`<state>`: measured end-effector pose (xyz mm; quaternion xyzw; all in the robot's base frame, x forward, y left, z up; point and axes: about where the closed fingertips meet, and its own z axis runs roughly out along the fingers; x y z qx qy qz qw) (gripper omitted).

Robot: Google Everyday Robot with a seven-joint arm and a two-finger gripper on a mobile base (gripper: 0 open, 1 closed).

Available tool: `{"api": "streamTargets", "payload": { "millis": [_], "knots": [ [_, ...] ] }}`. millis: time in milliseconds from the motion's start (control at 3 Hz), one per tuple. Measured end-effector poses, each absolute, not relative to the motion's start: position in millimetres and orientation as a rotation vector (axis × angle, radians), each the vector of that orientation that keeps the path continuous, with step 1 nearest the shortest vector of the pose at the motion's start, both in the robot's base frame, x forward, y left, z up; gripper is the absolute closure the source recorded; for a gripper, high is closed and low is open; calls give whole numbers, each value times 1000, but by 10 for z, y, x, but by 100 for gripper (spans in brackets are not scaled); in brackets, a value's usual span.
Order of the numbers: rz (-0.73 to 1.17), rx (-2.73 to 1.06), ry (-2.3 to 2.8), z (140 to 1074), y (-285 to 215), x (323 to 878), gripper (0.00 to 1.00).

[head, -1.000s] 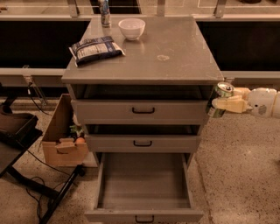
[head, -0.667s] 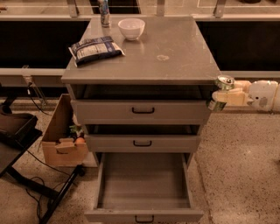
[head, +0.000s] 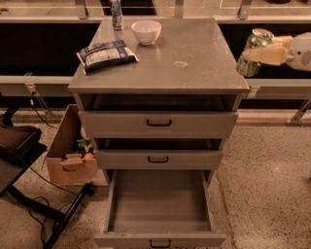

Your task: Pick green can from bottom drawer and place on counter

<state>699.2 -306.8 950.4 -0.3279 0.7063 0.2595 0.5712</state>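
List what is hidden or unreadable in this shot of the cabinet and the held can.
Camera view:
- green can: label blurred, middle covered by the gripper holding it right of the counter.
- arm: cut off by right edge.
- top drawer inside: shadowed under the counter.
- back can: top cut by frame edge.

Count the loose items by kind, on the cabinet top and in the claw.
Green can: 1, held in the claw, right of the counter
Slim blue-white can or bottle: 1
White bowl: 1
Snack bag: 1
Total: 4
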Motion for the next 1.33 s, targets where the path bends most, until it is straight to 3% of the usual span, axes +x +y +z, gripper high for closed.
{"api": "streamTargets", "payload": {
  "millis": [333, 667, 1333],
  "knots": [
    [582, -795, 1589, 9986, -2866, 7229, 100],
    [629, -863, 1560, 9983, -2216, 7670, 100],
    [781, -976, 1644, 9044, -1037, 8260, 100]
  ]
}}
